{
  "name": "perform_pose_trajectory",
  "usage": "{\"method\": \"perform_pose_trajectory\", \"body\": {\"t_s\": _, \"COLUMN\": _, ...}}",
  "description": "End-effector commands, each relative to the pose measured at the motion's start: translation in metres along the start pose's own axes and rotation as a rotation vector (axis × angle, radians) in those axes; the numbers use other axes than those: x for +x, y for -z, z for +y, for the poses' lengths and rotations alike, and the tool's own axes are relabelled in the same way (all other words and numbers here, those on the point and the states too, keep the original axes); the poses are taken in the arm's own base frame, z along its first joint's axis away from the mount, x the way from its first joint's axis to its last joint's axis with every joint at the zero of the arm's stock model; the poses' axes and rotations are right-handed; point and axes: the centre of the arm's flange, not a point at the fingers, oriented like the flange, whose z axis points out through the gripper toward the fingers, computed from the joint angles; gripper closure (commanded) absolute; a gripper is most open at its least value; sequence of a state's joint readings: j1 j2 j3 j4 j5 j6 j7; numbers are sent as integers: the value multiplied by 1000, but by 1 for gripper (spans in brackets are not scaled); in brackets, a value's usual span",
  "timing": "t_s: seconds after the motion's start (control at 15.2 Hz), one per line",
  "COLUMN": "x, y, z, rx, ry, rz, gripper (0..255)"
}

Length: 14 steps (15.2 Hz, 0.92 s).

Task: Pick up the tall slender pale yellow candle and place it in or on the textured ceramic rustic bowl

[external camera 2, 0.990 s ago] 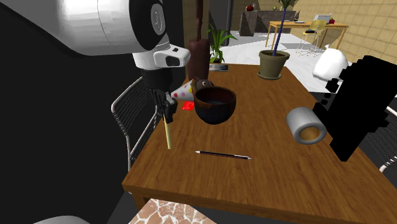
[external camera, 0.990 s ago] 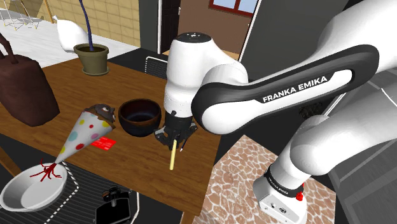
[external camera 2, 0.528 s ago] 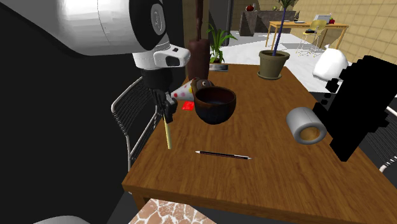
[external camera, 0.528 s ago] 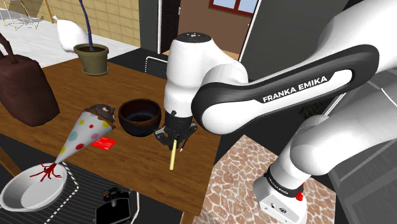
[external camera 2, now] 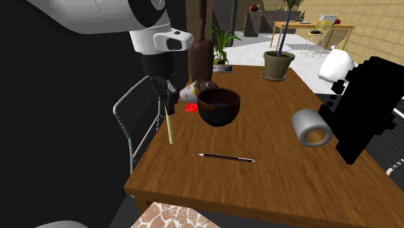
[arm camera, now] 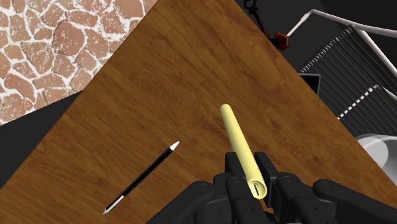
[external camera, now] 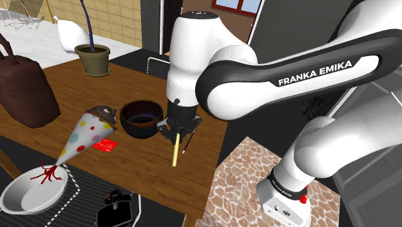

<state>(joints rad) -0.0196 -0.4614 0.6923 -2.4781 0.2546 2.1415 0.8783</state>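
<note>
Below, a wooden table (arm camera: 159, 83) borders stone-patterned floor (arm camera: 44, 57); end effector (arm camera: 249, 168) clasps candle (arm camera: 235, 133).

Clearances about the gripper (external camera: 176, 131). It grips a candle (external camera: 174, 152) hanging over the table (external camera: 96, 97). Bare wood lies below, where a pen (arm camera: 141, 177) lies flat. The bowl (external camera: 141, 118) stands just beside the gripper, toward the shoulder view's left, its mouth uncovered from above. A spotted cone (external camera: 86, 137) and a red card (external camera: 104, 146) lie beyond the bowl. A wire chair (external camera 2: 133, 123) stands against the table's near edge.
</note>
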Motion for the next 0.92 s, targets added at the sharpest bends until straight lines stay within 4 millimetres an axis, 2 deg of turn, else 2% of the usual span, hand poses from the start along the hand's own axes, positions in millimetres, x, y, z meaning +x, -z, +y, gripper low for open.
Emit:
{"method": "perform_pose_trajectory", "body": {"t_s": 0.0, "x": 1, "y": 11, "z": 1, "rx": 0, "ry": 0, "rz": 0, "gripper": 255}}
{"method": "perform_pose_trajectory", "body": {"t_s": 0.86, "x": 7, "y": 79, "z": 1, "rx": 0, "ry": 0, "rz": 0, "gripper": 255}}
